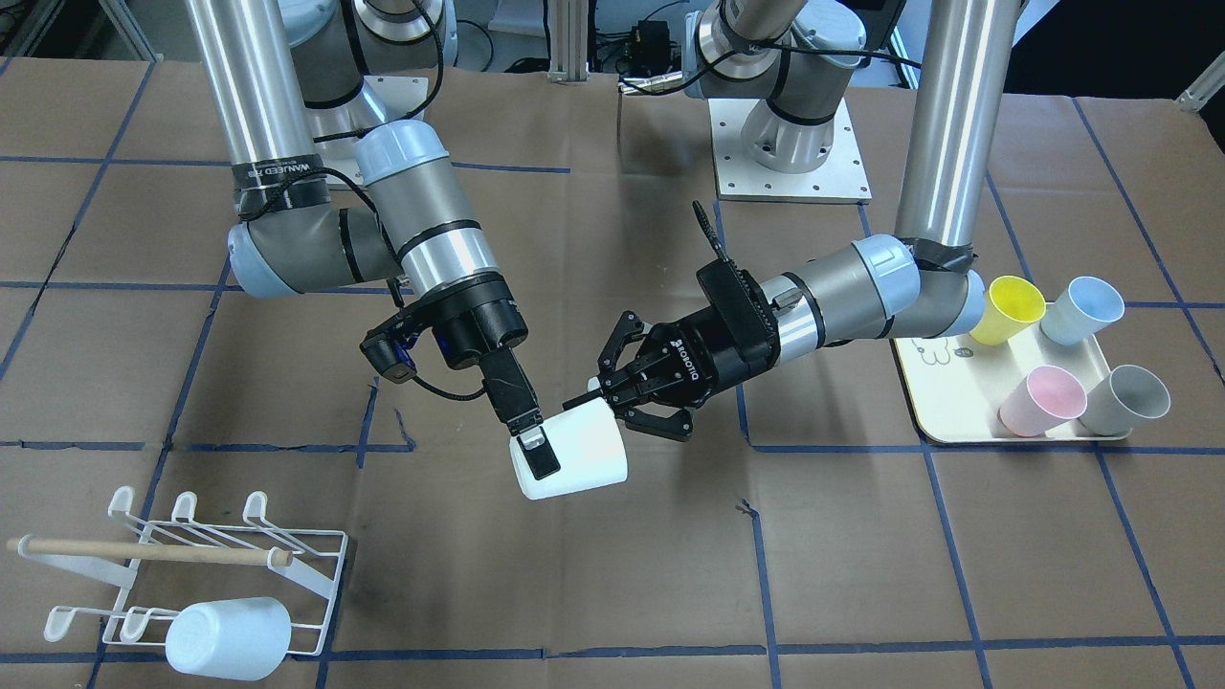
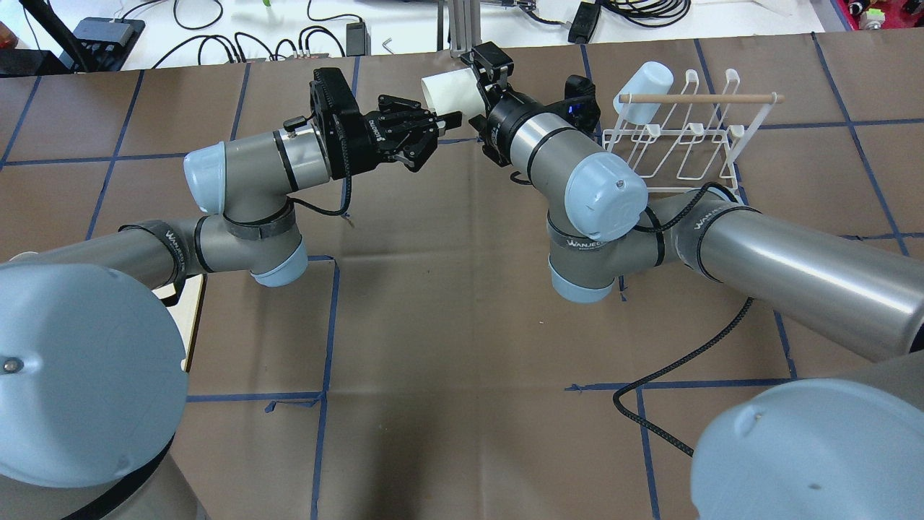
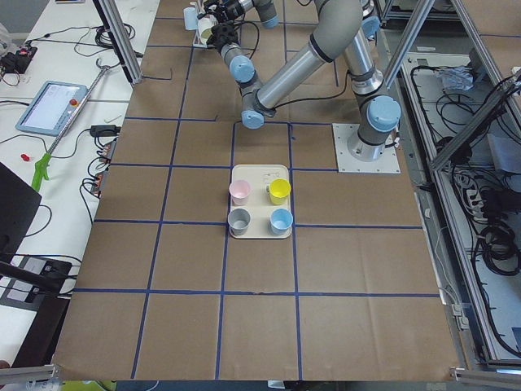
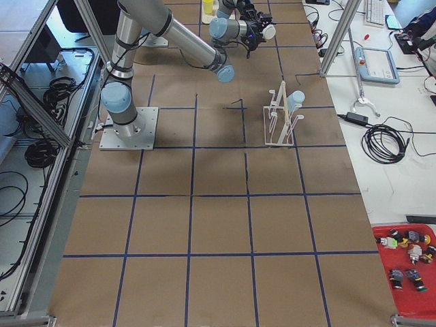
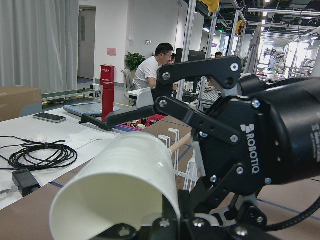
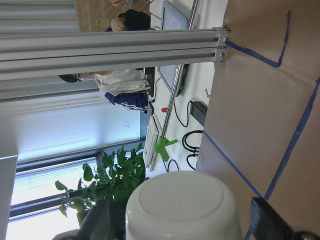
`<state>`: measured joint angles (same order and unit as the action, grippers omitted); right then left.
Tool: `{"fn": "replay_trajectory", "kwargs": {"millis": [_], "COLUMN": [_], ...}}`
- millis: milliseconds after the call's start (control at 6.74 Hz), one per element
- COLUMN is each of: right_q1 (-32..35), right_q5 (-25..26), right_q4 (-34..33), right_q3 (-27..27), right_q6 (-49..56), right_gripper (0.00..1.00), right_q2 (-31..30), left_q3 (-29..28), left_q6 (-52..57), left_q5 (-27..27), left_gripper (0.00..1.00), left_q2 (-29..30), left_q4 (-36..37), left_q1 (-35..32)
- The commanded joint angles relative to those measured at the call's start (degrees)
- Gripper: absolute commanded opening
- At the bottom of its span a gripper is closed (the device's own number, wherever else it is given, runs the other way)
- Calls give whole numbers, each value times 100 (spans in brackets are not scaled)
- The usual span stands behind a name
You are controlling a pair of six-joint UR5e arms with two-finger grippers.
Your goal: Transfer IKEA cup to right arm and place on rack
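Note:
The white IKEA cup (image 1: 574, 450) hangs on its side in mid-air above the table's middle, mouth toward the left arm. My right gripper (image 1: 536, 452) is open around it near the base, which shows between the jaws in the right wrist view (image 6: 182, 205). My left gripper (image 1: 612, 410) is shut on the cup's mouth end; the left wrist view shows the right gripper's gap over the cup (image 5: 115, 185). The white wire rack (image 1: 153, 552) with its wooden dowel stands apart from both grippers, toward the right arm's side, also seen overhead (image 2: 700, 97).
A second white cup (image 1: 228, 636) lies tilted on the rack's prongs. A cream tray (image 1: 957, 411) on the left arm's side holds a yellow (image 1: 1010, 308), blue (image 1: 1081, 308), pink (image 1: 1041, 400) and grey cup (image 1: 1124, 400). A black cable (image 2: 678, 368) trails on the table.

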<state>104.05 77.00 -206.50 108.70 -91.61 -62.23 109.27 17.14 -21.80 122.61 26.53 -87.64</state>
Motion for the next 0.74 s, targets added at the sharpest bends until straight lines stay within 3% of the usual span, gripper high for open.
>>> {"fn": "replay_trajectory", "kwargs": {"millis": [0,148,594], "right_q1": [63,63,63], "right_q5": [-1,8,-36], "right_q4": [22,31,22], "right_q3": [-59,-68,-59], "right_q6": [55,56,56], "right_gripper": [98,97,60], "right_q2": [53,53,44], "left_q3": [-2,-2,-2], "left_q6": [0,0,0], "left_q5": [0,0,0], "left_gripper": [9,9,10], "left_q2": [0,0,0], "left_q4": [1,1,1], "left_q1": [-8,-8,-8]}}
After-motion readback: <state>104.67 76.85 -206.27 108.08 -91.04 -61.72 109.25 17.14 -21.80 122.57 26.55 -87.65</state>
